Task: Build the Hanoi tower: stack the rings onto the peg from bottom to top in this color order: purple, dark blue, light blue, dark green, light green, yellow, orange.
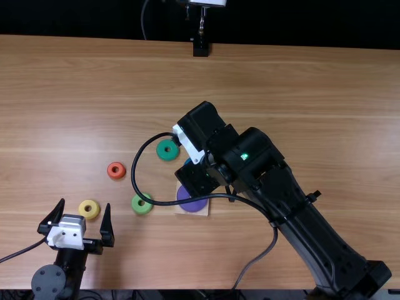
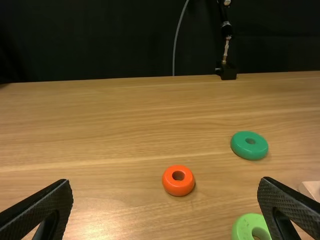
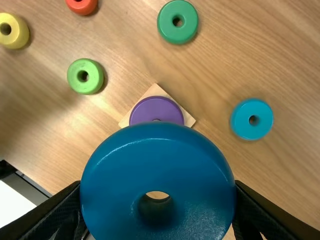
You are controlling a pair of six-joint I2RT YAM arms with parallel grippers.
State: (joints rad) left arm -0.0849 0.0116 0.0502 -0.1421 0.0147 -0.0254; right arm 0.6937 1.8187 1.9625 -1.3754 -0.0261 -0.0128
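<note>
Right end effector [image 1: 197,180]: clamped on the dark blue ring [image 3: 157,152], one finger at each side of the rim; near the square base [image 3: 155,90]. Left end effector [image 1: 85,204]: fingers spread wide apart, near the near edge of the worktop [image 1: 300,94].

Purple ring [image 3: 156,106]: on the base, partly hidden behind the dark blue ring in the right wrist view.

Light blue ring [image 3: 240,120]: flat on the worktop, apart from the base, on the side away from the light green ring [image 3: 75,80].

Light green ring: flat, left of the base, near but apart. Dark green ring [image 3: 167,25]: flat, beyond the base and slightly to its left. Orange ring [image 2: 178,189]: flat, left of the dark green ring. Yellow ring [image 3: 19,32]: on the worktop, between the left fingertips as seen from the top view.

Black stand [image 1: 200,49]: upright at the far edge. Black cable [image 1: 133,178]: looped from the right arm.
</note>
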